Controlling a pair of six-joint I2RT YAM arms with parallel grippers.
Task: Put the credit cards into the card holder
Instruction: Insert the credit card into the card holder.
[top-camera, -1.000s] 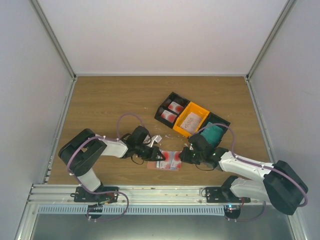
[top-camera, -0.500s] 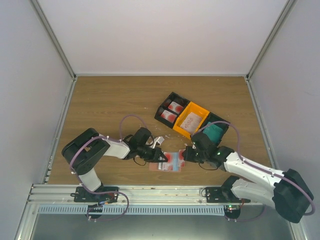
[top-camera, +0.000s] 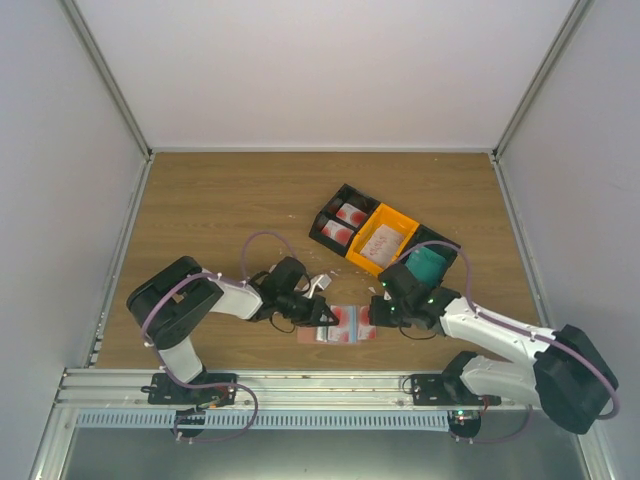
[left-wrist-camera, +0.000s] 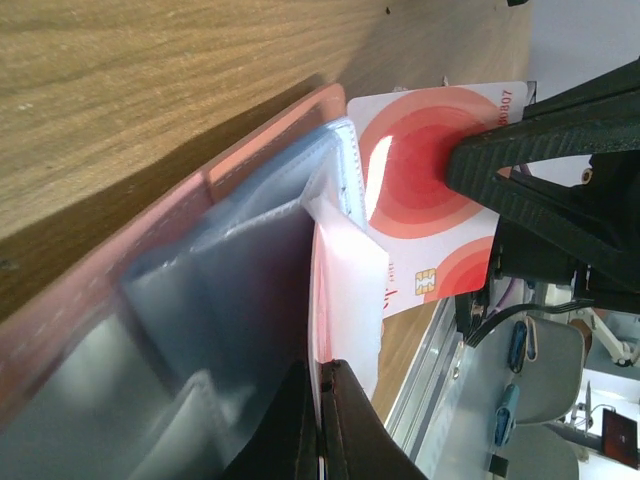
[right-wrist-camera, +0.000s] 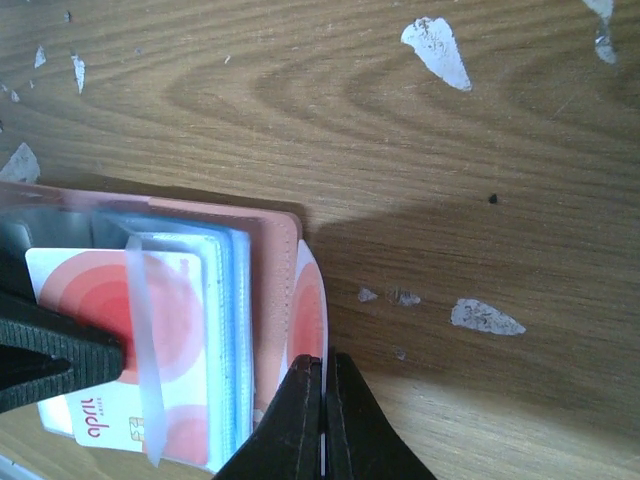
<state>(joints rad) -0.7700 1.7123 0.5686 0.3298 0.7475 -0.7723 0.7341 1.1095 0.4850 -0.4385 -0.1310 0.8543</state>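
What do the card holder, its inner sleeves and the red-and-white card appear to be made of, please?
The card holder looks leather-like: salmon-pink, matte, seamed edge; real or faux I cannot tell. The inner sleeves look like soft clear plastic, bluish, glossy and creased. The card looks like stiff glossy plastic, white with red circles.

I'm in a robotics lab cell. White panels (top-camera: 330, 70) close in the wood-grain table (top-camera: 220, 200) on three sides, an aluminium rail (top-camera: 330, 385) runs along its near edge, and a grey office chair (left-wrist-camera: 555, 350) stands beyond that edge.
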